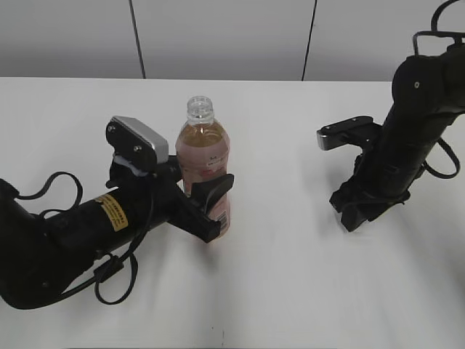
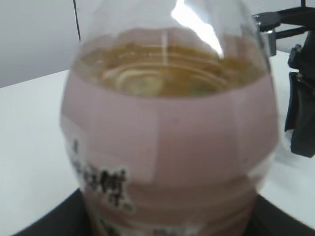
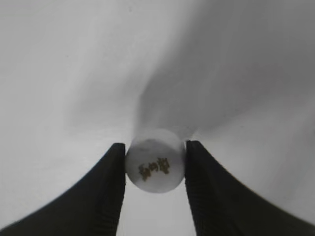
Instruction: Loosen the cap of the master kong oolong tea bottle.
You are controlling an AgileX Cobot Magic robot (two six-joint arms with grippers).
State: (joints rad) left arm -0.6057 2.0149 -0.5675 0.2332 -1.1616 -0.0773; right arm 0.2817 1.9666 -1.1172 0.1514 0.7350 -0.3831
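1. White bench carries the master kong oolong tea bottle, which stands upright left of centre with its threaded neck bare and open.
2. Amber tea fills the bottle to just above the pale pink label, as the left wrist view shows up close.
3. The left pincer is clenched around the bottle's labelled middle, one dark finger lying across the front of the label.
4. The cap is off the bottle: in the right wrist view it sits gripped between the two black fingers of the right pincer, its white top with small dark print facing the camera.
5. The right pincer hangs low over the bench, well apart from the bottle, on the right side of the exterior view.
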